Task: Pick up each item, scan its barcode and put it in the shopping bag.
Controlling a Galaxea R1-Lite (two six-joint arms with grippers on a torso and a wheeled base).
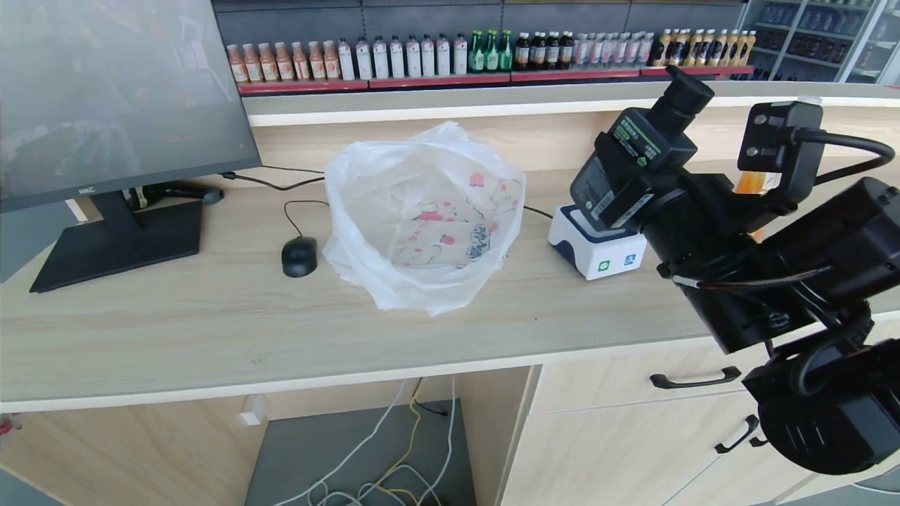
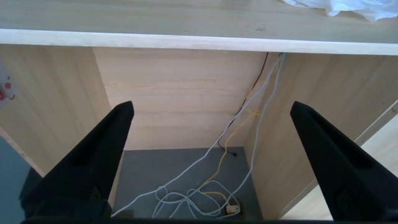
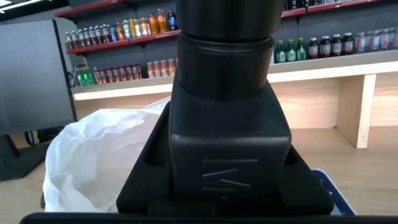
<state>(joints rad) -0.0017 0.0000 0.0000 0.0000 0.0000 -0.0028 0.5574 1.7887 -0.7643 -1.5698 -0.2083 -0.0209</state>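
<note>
One left claw: my fingers apart, below pale wooden counter.
Right claw: clamped on black bottle.

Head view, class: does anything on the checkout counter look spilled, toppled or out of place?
Nothing stands out. The shopping bag stands open on the counter, the mouse lies beside it, and a black bottle is held up near the white box.
</note>
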